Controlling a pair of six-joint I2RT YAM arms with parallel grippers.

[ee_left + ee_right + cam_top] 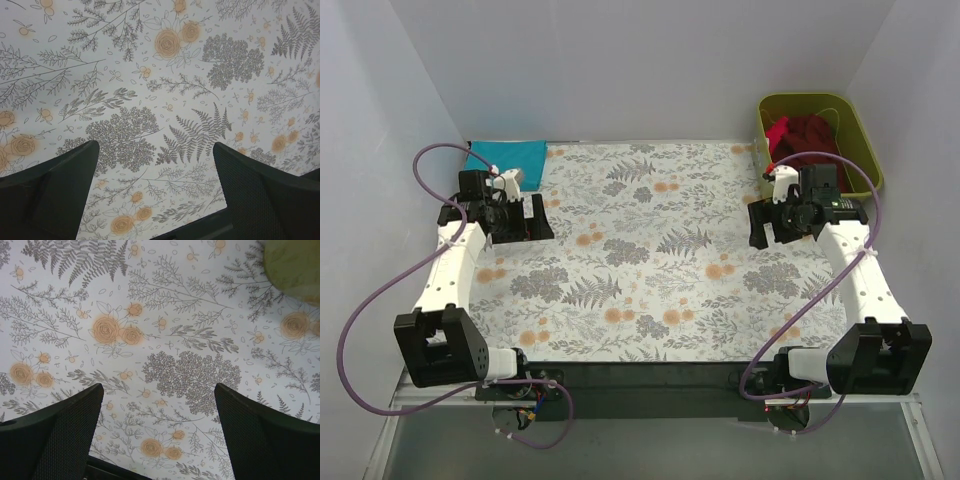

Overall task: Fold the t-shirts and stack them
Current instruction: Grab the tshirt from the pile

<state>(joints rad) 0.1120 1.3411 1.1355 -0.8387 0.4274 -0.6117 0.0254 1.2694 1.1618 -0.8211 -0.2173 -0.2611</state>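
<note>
A teal blue t-shirt [510, 157] lies folded at the table's far left corner. A dark maroon t-shirt [810, 135] and a bright red-pink t-shirt [778, 131] lie bunched in the olive-green tub [865, 150] at the far right. My left gripper [525, 216] is open and empty above the cloth, just in front of the teal shirt. My right gripper [772, 222] is open and empty, just in front of the tub. Both wrist views show wide-apart black fingers [55, 185] [260, 430] over the tablecloth.
The grey-and-orange floral tablecloth [650, 250] covers the table. White walls close it in on three sides. The tub's edge shows at the top right of the right wrist view [295, 265]. Purple cables loop off both arms.
</note>
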